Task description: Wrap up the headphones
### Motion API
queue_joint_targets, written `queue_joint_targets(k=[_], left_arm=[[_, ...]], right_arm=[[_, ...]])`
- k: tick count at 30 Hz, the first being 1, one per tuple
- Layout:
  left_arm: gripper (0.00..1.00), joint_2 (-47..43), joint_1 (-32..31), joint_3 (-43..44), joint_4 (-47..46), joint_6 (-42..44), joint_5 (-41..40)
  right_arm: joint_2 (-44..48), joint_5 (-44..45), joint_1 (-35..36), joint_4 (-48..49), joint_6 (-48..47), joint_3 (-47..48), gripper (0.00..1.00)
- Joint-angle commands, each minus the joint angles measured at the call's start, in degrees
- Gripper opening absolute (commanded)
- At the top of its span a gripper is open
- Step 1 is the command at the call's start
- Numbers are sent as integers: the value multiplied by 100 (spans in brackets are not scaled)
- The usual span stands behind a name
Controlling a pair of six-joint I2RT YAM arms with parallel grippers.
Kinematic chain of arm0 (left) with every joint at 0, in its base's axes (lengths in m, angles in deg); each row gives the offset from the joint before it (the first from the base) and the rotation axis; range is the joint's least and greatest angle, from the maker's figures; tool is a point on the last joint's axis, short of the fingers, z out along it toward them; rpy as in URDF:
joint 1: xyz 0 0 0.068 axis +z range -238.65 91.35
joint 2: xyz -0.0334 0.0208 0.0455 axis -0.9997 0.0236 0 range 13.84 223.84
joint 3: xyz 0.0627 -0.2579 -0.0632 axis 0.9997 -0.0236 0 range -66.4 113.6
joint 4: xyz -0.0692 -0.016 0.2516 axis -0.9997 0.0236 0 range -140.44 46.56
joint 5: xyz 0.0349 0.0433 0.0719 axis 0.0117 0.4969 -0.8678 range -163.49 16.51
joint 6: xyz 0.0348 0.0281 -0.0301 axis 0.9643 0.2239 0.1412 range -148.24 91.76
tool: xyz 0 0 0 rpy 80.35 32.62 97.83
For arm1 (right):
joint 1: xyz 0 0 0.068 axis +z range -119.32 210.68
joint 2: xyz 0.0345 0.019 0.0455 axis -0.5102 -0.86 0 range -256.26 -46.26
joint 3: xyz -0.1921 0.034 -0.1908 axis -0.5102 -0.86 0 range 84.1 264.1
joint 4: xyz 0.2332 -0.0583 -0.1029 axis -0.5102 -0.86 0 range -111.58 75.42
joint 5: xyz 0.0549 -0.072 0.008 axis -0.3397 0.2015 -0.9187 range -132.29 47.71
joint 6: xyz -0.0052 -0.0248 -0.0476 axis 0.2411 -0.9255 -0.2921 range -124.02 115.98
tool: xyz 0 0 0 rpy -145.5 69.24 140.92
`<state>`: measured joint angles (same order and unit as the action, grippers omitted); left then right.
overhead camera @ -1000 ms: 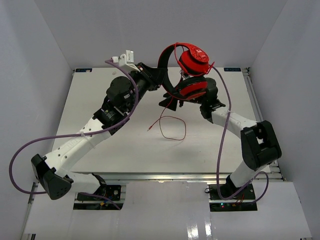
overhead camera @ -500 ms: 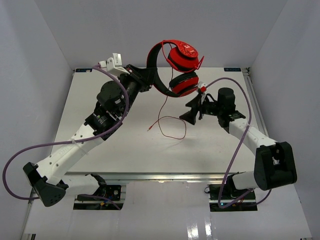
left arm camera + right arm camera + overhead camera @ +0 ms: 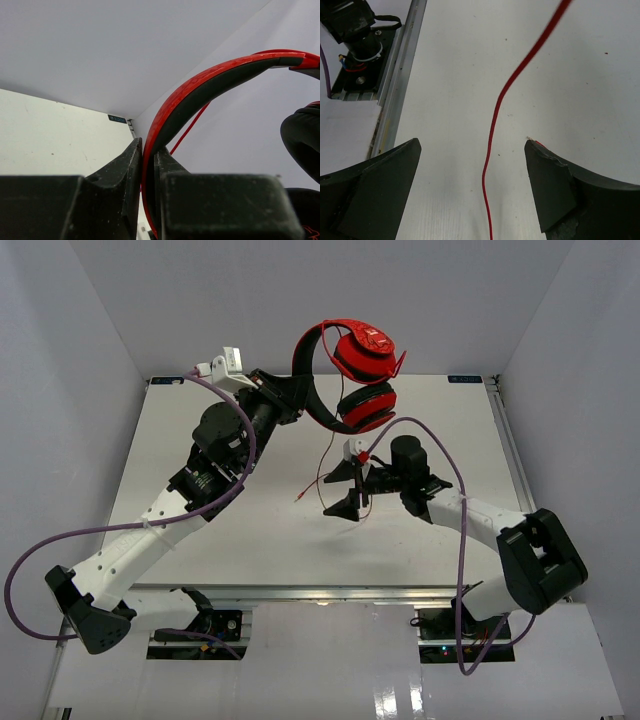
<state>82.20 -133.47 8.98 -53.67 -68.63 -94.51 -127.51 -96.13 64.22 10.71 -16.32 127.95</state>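
Note:
The red headphones (image 3: 352,375) hang in the air above the far middle of the table. My left gripper (image 3: 296,400) is shut on their black-and-red headband (image 3: 200,85), which is pinched between the two fingers of the left gripper (image 3: 148,150). Both ear cups (image 3: 365,406) dangle to the right of it. The thin red cord (image 3: 321,468) drops to the table and loops there, its plug end (image 3: 298,498) lying to the left. My right gripper (image 3: 344,490) is open low over the table, and the cord (image 3: 492,130) runs between its spread fingers (image 3: 472,150) without touching either.
Thick purple cables (image 3: 455,540) arc from both arms over the table's sides. A metal rail (image 3: 400,80) and an arm base (image 3: 355,30) border the table edge in the right wrist view. White walls close in the back and sides.
My right gripper has swung from beside the ear cups down and left to straddle the hanging cord. The left gripper shifted the headphones slightly left, then held still.

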Motion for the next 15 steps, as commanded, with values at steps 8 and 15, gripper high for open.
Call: queue_joint_targets(k=[8, 15], left_arm=[[0, -317, -19, 272, -223, -411, -59], [0, -327, -27, 319, -325, -802, -952]], right_arm=[[-971, -41, 519, 1423, 716, 829, 96], [-916, -805, 763, 2211, 921, -60, 80]])
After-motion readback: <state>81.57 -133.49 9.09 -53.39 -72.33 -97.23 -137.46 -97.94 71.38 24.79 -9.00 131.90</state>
